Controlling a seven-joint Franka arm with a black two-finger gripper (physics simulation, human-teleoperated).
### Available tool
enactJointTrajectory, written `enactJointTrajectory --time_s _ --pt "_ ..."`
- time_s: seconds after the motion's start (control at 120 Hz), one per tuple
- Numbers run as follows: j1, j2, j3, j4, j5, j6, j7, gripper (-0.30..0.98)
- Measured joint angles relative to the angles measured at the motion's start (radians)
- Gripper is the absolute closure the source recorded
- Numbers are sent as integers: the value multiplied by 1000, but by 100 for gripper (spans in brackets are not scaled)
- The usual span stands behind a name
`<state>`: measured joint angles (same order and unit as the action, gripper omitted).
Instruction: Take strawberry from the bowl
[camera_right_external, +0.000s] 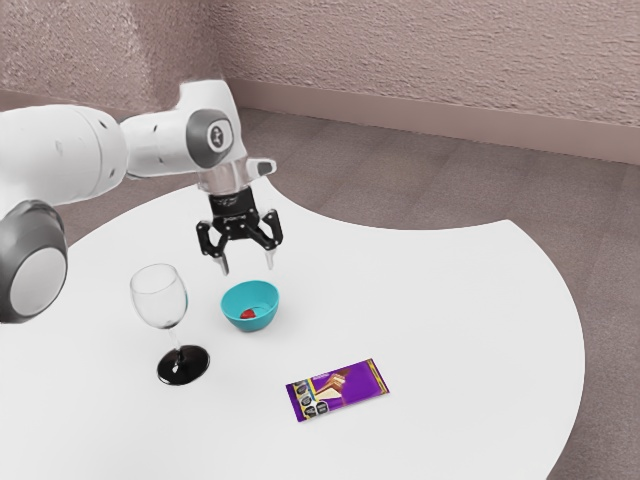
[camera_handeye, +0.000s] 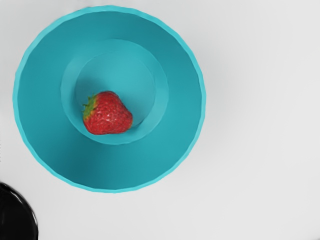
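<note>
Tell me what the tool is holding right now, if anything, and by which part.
Nothing held: the tool is open above the bowl, and the strawberry lies inside the bowl.

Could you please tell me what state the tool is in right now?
Tool: open, holding nothing, above the bowl, with the strawberry inside the bowl.

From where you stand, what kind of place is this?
Maybe a pretend kitchen or dining spot: there's a white table, a stemmed glass, a teal bowl with a strawberry, and a purple-wrapped bar.
</note>
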<state>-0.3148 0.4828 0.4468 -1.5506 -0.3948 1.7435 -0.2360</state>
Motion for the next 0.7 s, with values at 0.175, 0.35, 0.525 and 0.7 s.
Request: enactJointTrajectory --time_s 0.175,0.35,0.525,0.7 --pt "0 18 5 -36 -12 66 -152 10" --pt "0 46 6 -56 -43 107 -294 18" --pt "-7 38 3 -130 -39 195 -395 24" --pt "-7 56 2 -135 -26 267 -466 31"
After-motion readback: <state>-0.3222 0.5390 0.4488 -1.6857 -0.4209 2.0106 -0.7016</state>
